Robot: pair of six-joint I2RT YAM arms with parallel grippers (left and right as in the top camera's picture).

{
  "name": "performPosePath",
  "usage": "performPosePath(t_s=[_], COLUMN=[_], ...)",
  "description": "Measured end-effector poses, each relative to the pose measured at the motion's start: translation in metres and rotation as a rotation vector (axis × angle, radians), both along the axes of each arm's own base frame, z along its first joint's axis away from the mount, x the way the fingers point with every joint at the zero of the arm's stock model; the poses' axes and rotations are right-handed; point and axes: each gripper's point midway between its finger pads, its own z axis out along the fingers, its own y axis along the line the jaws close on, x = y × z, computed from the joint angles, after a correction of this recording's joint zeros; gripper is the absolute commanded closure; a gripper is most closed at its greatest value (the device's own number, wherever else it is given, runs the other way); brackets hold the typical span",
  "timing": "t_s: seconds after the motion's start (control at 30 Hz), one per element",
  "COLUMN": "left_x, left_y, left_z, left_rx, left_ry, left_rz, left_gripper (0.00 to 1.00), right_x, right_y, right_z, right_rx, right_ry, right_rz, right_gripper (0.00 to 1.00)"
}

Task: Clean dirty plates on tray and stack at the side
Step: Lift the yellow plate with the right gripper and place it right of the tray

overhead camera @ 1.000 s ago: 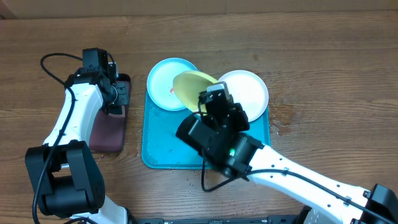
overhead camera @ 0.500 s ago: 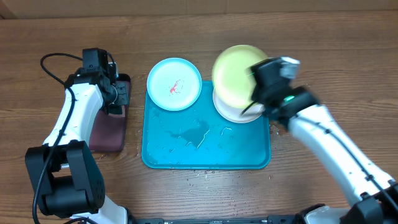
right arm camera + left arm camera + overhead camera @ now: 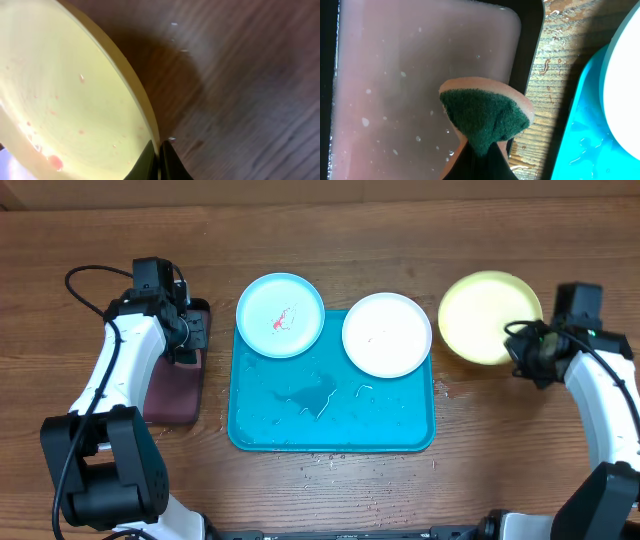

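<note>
Your right hand (image 3: 524,352) pinched the lime-green plate (image 3: 487,315) by its rim, the plate tilted leftward from it over the table (image 3: 500,442), right of the tray (image 3: 390,420), while your left hand (image 3: 192,333) gripped the sponge (image 3: 485,112) far opposite.

No text, label, brand, number or sign can be read in any view. The light blue plate (image 3: 280,315), the white plate (image 3: 386,335), the lime-green plate (image 3: 485,318) at the right, the turquoise tray (image 3: 330,432), the maroon tray (image 3: 172,395) at the left and the sponge (image 3: 482,115) carry no lettering.
</note>
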Motion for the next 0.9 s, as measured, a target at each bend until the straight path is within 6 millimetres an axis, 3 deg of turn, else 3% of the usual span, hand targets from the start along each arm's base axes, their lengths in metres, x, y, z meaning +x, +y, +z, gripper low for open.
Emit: performPosePath(t_s=[0.17,0.67,0.8,0.9], left_x=[0.000,0.000,0.000,0.000], left_y=[0.000,0.000,0.000,0.000], left_z=[0.000,0.000,0.000,0.000], left_rx=[0.000,0.000,0.000,0.000], left_ry=[0.000,0.000,0.000,0.000], left_rz=[0.000,0.000,0.000,0.000], left_gripper=[0.96,0.96,0.96,0.96], right_x=[-0.012,-0.009,-0.004,0.009], right_y=[-0.011,-0.009,-0.003,0.013], right_z=[-0.018,-0.019,-0.017,-0.012], right_rx=[0.017,0.027,0.051,0.078], right_ry=[0.017,0.002,-0.024,-0.081], right_rz=[-0.043,-0.039,-0.010,0.105], right_gripper=[0.96,0.82,0.76,0.69])
